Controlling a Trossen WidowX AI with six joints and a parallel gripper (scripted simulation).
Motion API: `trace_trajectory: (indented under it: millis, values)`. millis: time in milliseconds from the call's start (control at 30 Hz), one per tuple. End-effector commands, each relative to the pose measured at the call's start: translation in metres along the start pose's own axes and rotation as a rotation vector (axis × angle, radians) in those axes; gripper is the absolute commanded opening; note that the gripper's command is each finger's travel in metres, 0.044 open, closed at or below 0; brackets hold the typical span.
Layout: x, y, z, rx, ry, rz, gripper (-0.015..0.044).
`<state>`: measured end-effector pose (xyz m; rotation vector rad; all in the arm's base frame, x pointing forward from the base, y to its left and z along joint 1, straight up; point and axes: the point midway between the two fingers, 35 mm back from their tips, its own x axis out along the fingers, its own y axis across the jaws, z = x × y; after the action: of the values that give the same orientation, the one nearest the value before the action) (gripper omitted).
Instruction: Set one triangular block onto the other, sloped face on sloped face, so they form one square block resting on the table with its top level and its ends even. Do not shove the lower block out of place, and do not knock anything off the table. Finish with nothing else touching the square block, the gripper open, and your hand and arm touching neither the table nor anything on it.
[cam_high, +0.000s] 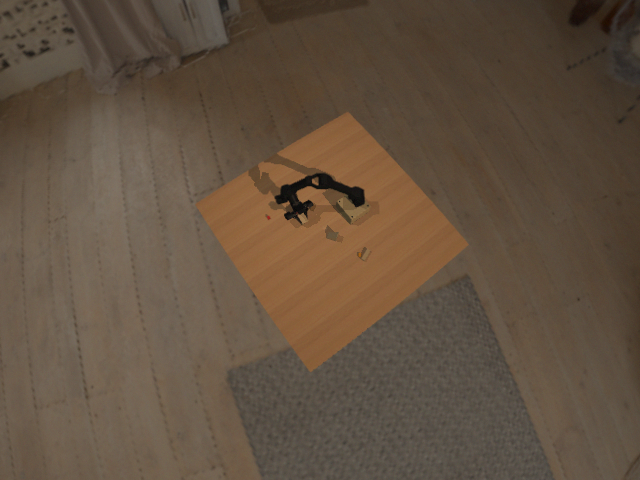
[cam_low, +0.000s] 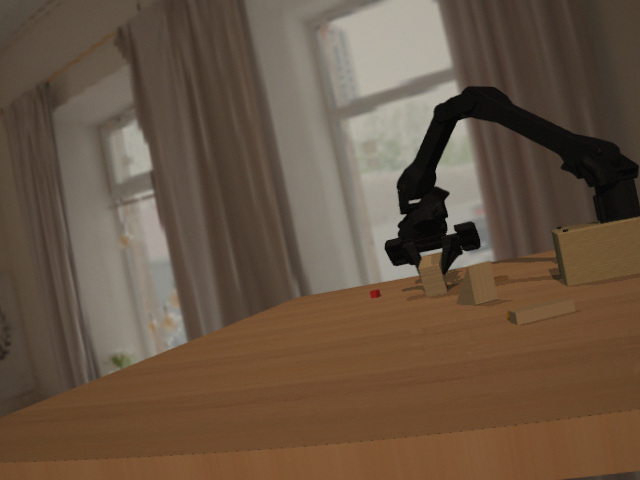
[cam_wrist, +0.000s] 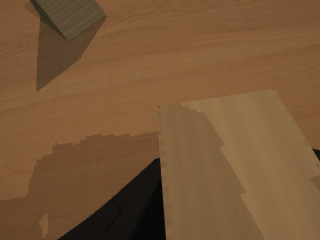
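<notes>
Near the table's (cam_low: 310, 361) far side, the gripper (cam_low: 431, 258) clasped one triangular block (cam_low: 432, 279) half-open, standing it beside the other triangular block (cam_low: 478, 289); lifting and stacking seemingly remained.

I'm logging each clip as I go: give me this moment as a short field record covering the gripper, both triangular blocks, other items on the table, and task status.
gripper: fingers on either side of a wooden block, gripping it
held block: triangular block, low, at or near the table beside the other wedge
second block: triangular wedge resting on the table, apart from the held one
other items: small red cube; flat wooden bar; mounting box under the arm
task status: blocks not yet stacked; no square block formed
</notes>
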<state>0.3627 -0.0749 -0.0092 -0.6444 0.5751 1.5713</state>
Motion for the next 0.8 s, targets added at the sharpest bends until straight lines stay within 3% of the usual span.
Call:
trace_trajectory:
  millis: [0,200,467,667,767]
  values:
    - [0.0,0.0,0.001,0.004,0.005,0.002,0.0289]
    - [0.0,0.0,0.001,0.004,0.005,0.002,0.044]
    - [-0.002,0.0,0.003,0.004,0.005,0.001,0.044]
    - [-0.061,0.002,0.065,0.021,0.018,-0.032,0.044]
    - [-0.068,0.003,0.074,0.023,0.019,-0.037,0.044]
